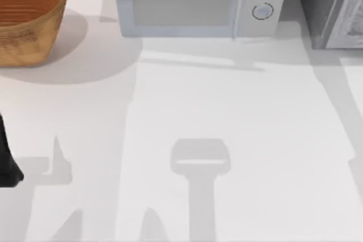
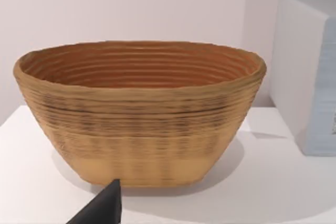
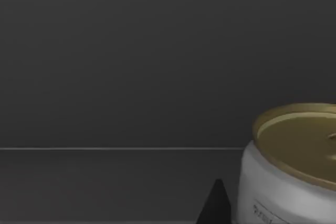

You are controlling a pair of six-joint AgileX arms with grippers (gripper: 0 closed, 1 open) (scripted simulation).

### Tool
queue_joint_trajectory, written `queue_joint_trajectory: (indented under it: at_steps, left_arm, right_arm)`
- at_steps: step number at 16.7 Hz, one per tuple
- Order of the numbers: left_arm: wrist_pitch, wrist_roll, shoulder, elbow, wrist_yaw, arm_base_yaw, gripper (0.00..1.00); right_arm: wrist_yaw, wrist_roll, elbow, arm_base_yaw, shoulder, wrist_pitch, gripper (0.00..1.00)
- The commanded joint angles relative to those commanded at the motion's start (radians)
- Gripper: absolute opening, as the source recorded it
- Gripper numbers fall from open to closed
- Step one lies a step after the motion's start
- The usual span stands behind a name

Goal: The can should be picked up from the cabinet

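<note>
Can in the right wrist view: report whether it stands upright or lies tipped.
Upright: the can shows its gold lid facing up above its white wall, on the dark cabinet floor.

Woven ribbed basket (image 2: 142,114); can (image 3: 291,169) with matt gold lid.

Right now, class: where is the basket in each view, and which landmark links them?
Top view: basket at the far left corner, left of the microwave.
Left wrist view: basket centre, seen side-on.
Right wrist view: the can, dark cabinet behind.
Landmark: the microwave beside the basket.
</note>
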Motion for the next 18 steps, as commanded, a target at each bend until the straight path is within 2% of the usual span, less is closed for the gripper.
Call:
queue_joint_trajectory:
  at_steps: [8,18]
  left_arm:
    - [0.0,0.0,0.0,0.0,0.0,0.0,1.0]
    - [0.0,0.0,0.0,0.0,0.0,0.0,1.0]
  right_arm:
    - [0.008,0.001,0.0,0.008,-0.017,-0.016,0.0]
    - [0.171,-0.001,0.021,0.178,-0.4,-0.423,0.0]
